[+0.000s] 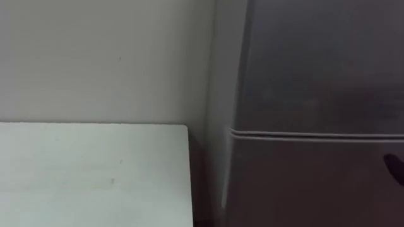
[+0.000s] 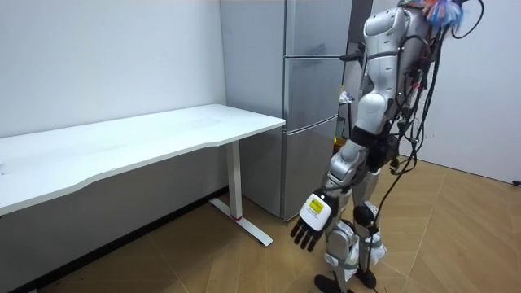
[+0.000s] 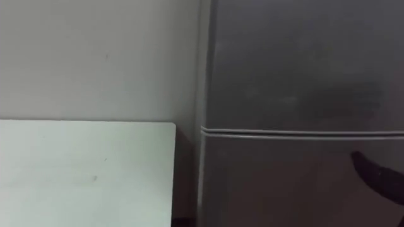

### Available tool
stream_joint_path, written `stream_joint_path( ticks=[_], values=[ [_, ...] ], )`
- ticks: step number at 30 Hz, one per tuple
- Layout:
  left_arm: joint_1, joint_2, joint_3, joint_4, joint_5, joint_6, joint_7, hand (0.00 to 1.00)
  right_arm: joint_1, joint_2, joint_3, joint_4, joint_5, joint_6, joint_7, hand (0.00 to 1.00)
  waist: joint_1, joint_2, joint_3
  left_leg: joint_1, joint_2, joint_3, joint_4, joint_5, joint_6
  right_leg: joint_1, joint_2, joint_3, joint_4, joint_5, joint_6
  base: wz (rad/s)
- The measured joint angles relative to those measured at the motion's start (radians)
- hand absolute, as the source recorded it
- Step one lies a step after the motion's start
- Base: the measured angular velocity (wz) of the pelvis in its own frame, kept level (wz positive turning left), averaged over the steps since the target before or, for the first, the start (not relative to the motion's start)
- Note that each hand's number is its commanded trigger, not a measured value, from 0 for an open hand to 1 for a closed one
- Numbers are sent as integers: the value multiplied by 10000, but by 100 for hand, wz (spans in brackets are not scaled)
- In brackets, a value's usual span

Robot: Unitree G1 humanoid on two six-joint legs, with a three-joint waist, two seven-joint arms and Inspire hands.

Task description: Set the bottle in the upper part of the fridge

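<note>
A grey fridge [image 1: 315,63] fills the right half of the eye views, its upper and lower doors shut, with a seam [image 1: 315,135] running between them. In the room view I stand close in front of the fridge [image 2: 313,81], facing it. My right hand [image 3: 379,176] is a dark shape low at the right, in front of the lower door; in the room view it [image 2: 352,55] reaches toward the fridge at about seam height. My left hand [image 2: 313,218] hangs open by my leg, holding nothing.
A white table [image 1: 95,170] stands left of the fridge against the pale wall, with a narrow dark gap between them. In the room view the long table [image 2: 163,134] rests on a white leg [image 2: 236,183] over wooden floor.
</note>
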Motion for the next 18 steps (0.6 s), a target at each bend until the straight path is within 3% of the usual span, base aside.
stream_joint_path(
  ticks=[4, 12, 18],
  values=[
    [-115, 6, 6, -29, -192, -1, 311, 0, 363, 0, -243, 516, 548, 3, -721, 0, -193, 48, 13, 86, -19, 55, -111, 1, 1, -16, -12, 46, -19, -37, 24, -3],
    [-143, -5, 68, -480, -440, -39, 571, 0, 1483, 68, -189, 2193, 2057, 223, -1170, 0, -179, 46, 20, 162, -29, 267, -321, -12, 0, -111, -41, 133, -20, -107, 45, -5],
    [-75, -7, 68, -616, -647, -112, 809, 0, 1677, 545, -181, 3662, 2682, 207, -1558, 0, -252, 130, 48, 146, -34, 287, -341, -20, 8, -192, -60, 127, -9, -161, 50, -1]
  ],
)
